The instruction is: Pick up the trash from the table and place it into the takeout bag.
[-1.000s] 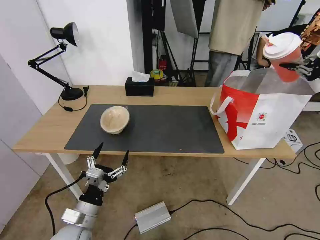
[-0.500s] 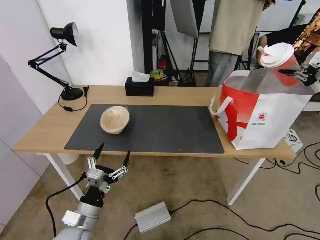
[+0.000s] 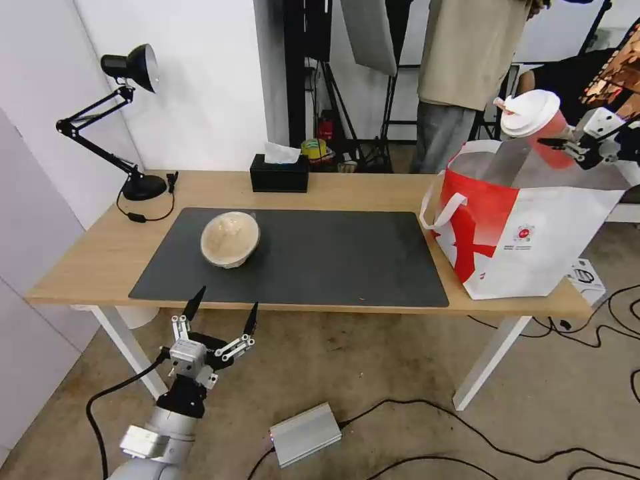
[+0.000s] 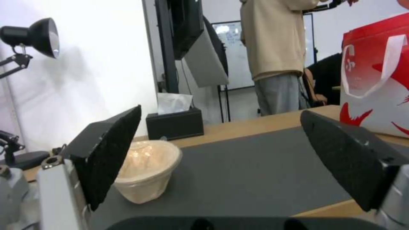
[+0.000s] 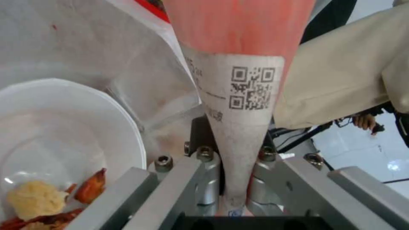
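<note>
Head view: two tools are counted, and three pieces of trash across the views. Nearest, below the front edge of the worktop (image 3: 320,183), the left tool (image 3: 220,315) is held with its two black pointed fingers spread wide, nothing between them. In the left wrist view the same two rough-textured black fingers (image 4: 111,150) are seen apart, framing the scene beyond.

On the worktop, pale wood on white legs, one large dark grey rectangular mat (image 3: 333,260) is laid flat. One beige round open bowl (image 3: 229,239) is seen on the mat's left part, its inside facing the camera; in the left wrist view it (image 4: 147,171) stands on the mat, its sides tapered.

At the right end of the worktop one takeout bag (image 3: 533,233) stands upright and open, red and white outside, silver foil inside, white strap handles at its side. In the right wrist view one white round bowl (image 5: 64,140) is seen lying inside it, with orange and yellow food scraps at its bottom.

Above the bag's mouth one red drink cup (image 3: 541,130) with a white lid is gripped, tilted, by the right tool (image 3: 567,141). Up close the cup (image 5: 238,64) is shown clamped between metal fingers, a white label with a square code on it.

Farther back, one black tissue box (image 3: 279,175) and one black desk lamp (image 3: 127,120) are seen.
</note>
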Tool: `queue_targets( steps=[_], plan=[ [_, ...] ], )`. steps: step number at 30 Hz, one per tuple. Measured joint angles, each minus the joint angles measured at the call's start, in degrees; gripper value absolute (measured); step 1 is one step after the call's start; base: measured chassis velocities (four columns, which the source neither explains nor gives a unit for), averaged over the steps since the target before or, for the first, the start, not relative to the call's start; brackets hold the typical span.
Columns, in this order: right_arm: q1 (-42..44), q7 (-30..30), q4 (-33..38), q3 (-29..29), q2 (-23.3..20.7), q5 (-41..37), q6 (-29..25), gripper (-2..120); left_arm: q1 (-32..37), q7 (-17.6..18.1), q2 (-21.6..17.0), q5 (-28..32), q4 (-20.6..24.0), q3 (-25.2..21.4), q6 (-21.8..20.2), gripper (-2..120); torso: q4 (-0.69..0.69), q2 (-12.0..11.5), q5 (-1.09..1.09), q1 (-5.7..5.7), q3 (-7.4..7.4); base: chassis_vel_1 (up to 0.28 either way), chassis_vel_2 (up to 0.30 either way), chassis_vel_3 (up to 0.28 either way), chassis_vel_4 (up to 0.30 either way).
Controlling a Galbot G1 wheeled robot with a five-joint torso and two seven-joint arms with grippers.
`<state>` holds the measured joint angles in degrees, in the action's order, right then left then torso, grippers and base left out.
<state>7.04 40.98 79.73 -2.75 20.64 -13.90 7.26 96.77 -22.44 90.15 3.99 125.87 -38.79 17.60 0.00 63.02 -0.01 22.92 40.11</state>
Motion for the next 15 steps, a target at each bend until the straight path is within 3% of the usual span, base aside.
queue_targets(
  steps=[15],
  plan=[
    [-3.7, 0.2, -6.4, -3.4, 3.1, 4.4, -2.8, 4, 0.2, 0.0, 0.1, -0.4, -0.3, 0.2, 0.0, 100, 0.00, 0.0, 0.00, 0.00, 0.00, 0.000, 0.000, 0.000, 0.000]
  ],
)
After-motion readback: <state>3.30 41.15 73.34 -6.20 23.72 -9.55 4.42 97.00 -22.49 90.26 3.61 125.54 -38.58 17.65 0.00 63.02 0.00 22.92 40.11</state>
